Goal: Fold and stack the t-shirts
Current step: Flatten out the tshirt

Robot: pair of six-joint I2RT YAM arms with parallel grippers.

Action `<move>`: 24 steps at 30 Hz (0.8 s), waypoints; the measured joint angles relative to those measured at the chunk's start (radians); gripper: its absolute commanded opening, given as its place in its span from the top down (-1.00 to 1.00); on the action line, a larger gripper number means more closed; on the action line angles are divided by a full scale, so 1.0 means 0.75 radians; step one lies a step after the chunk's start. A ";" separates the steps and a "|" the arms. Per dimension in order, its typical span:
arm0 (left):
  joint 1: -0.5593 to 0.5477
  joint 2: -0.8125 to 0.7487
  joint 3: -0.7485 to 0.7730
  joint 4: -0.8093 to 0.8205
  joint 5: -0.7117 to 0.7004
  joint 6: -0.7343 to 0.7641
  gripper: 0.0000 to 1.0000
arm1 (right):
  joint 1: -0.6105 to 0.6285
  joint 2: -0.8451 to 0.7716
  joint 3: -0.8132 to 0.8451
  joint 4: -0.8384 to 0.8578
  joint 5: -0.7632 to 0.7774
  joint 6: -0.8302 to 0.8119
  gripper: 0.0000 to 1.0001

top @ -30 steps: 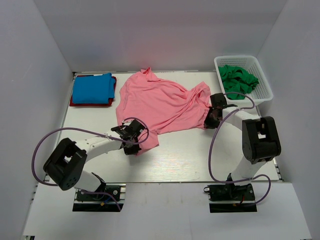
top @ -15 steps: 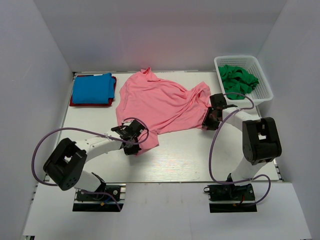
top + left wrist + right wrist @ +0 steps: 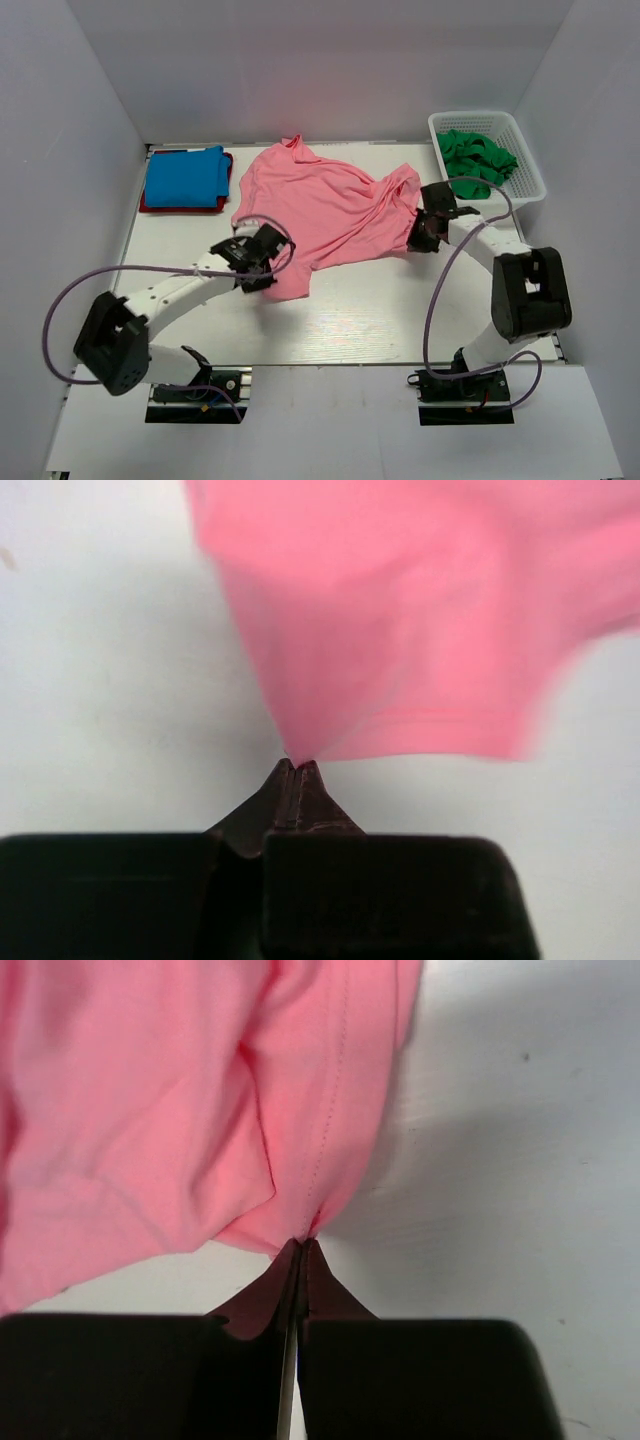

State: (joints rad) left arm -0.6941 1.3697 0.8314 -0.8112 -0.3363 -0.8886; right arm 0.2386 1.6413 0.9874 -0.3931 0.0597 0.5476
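Pink shirt (image 3: 320,205) lying rumpled across table (image 3: 380,310) centre, sleeve pointing toward 12 o'clock. Left gripper (image 3: 262,268) pinching shirt's corner at 7 o'clock, jaws clamped tight on cloth. Right gripper (image 3: 418,236) pinching seamed edge at 3 o'clock, jaws likewise closed on fabric. Opposite grips probably serving to pull cloth taut for flattening. Blue shirt (image 3: 185,175) sitting folded atop red shirt (image 3: 146,205) at 10 o'clock, forming stack. Green shirts (image 3: 478,160) waiting in basket (image 3: 532,160) at 2 o'clock.

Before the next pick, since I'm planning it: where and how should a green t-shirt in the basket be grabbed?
Probably pinch a raised fold atop the green t-shirts, coming straight down: they lie crumpled in a heap, and the walls of the white basket close off the sides.
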 measured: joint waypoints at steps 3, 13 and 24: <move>0.002 -0.123 0.172 0.001 -0.117 0.026 1.00 | 0.000 -0.111 0.048 -0.032 0.028 -0.045 1.00; 0.023 -0.377 0.592 0.168 -0.521 0.329 1.00 | -0.005 -0.480 0.328 -0.112 0.178 -0.194 1.00; 0.021 -0.340 1.018 0.604 -0.835 0.873 1.00 | -0.023 -0.598 0.742 -0.183 0.461 -0.369 1.00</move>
State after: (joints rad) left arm -0.6781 1.1149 1.5948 -0.3584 -0.9627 -0.2340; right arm 0.2211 1.1931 1.5440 -0.5301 0.4053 0.2710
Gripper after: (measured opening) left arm 0.008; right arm 0.005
